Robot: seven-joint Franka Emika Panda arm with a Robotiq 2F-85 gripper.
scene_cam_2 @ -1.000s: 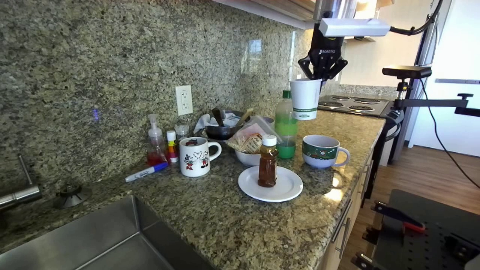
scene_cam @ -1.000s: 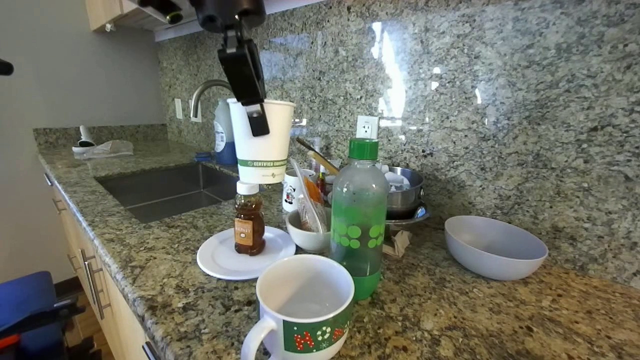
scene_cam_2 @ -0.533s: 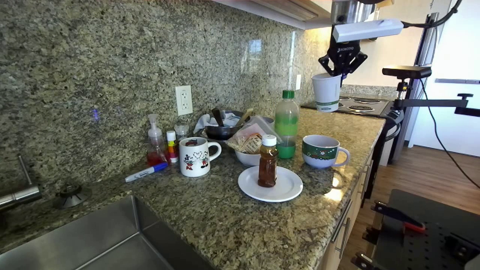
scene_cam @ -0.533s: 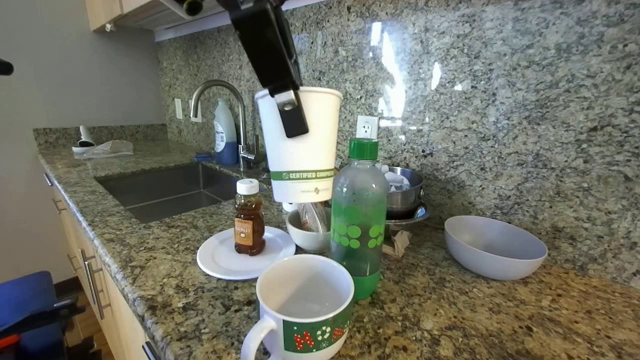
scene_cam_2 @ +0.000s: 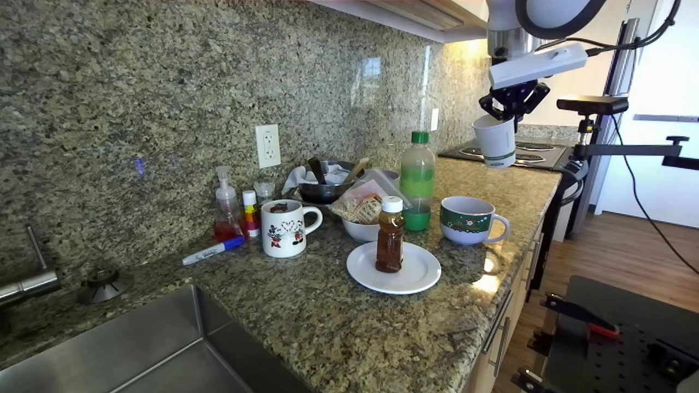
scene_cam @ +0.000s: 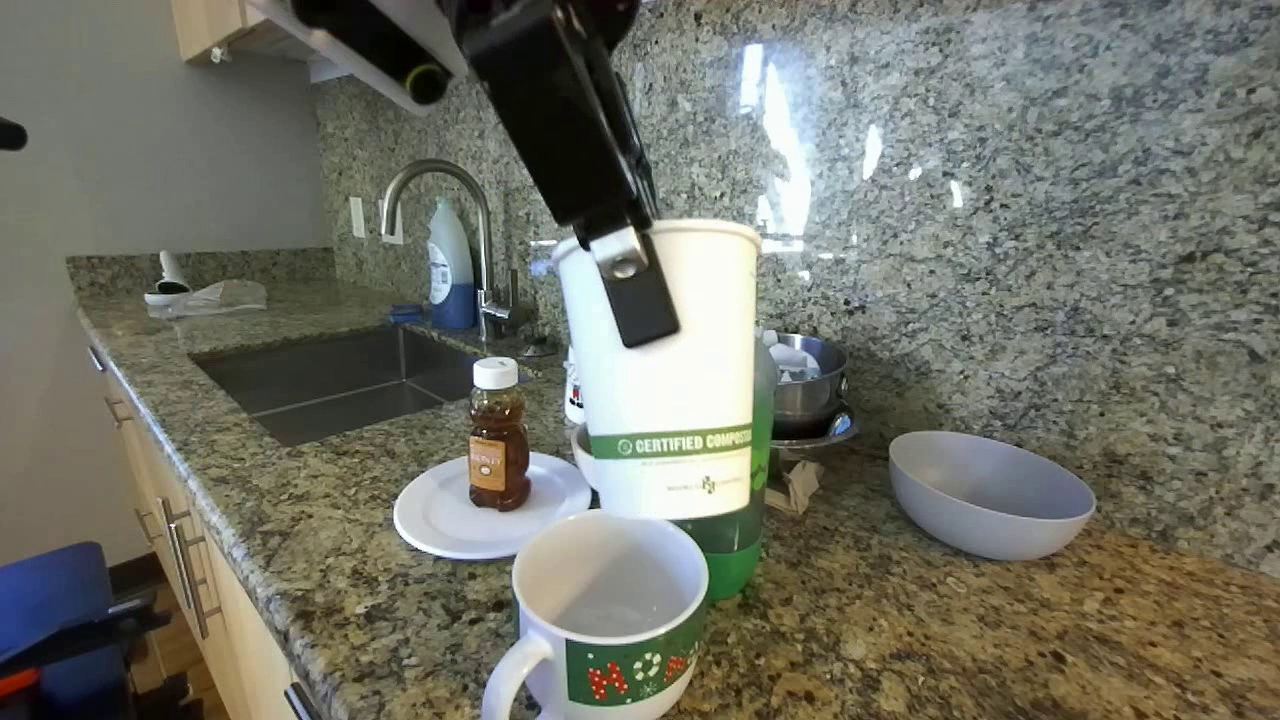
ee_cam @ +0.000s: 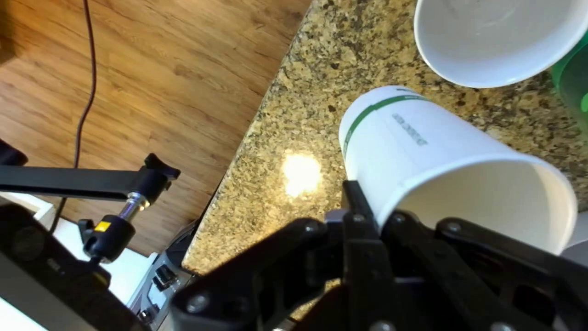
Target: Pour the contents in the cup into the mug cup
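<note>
Cup (ee_cam: 422,138), tilted, pinched near rim in end effector (ee_cam: 373,204)

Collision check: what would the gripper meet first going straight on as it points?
Likely the counter, the cup in the gripper landing first; the green-patterned mug looks off to one side, though depth is unclear.

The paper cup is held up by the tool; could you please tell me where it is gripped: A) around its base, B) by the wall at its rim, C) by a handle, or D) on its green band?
B: in the wrist view the tool pinches the paper cup right at the edge of its open mouth.
</note>
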